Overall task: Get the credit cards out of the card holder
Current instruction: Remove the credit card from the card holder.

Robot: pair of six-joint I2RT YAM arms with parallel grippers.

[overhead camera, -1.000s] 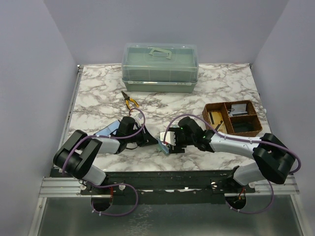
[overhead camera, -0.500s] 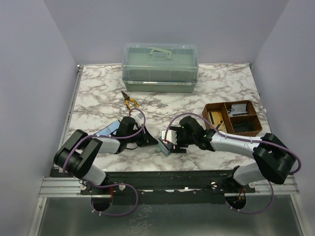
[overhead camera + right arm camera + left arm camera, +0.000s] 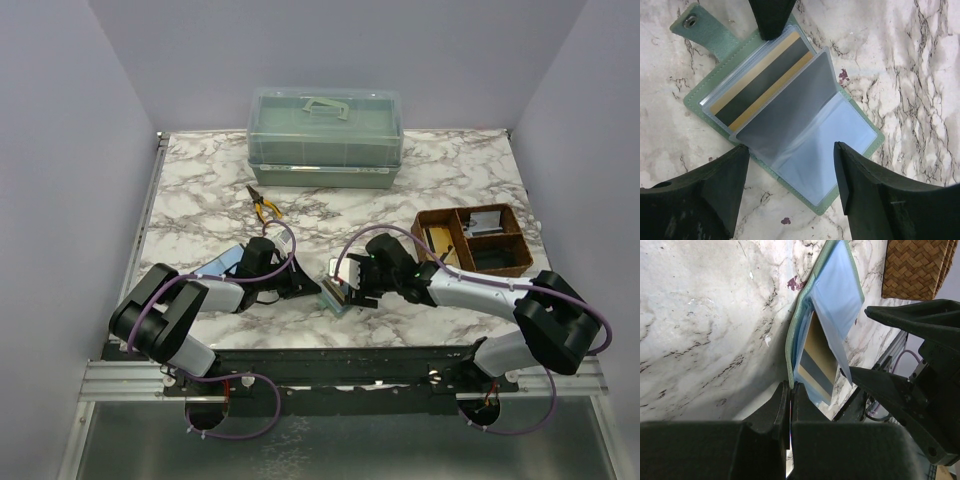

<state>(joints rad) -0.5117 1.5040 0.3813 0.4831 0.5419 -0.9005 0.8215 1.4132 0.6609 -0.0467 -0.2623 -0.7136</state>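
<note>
The grey-green card holder (image 3: 705,107) lies open on the marble table, blue sleeves showing; it also shows in the top view (image 3: 333,291) and the left wrist view (image 3: 805,330). A tan and dark striped credit card (image 3: 757,80) sits in a clear sleeve, also in the left wrist view (image 3: 817,355). My left gripper (image 3: 790,387) is shut on the holder's edge. My right gripper (image 3: 790,167) is open, hovering just above the holder's open sleeves, one finger touching the raised clear sleeve.
A brown divided basket (image 3: 471,240) stands to the right, with its corner in the left wrist view (image 3: 915,267). A green lidded box (image 3: 325,137) stands at the back. Yellow-handled pliers (image 3: 264,207) lie behind the left arm.
My right gripper has edged slightly right and back over the holder. The left arm has not moved.
</note>
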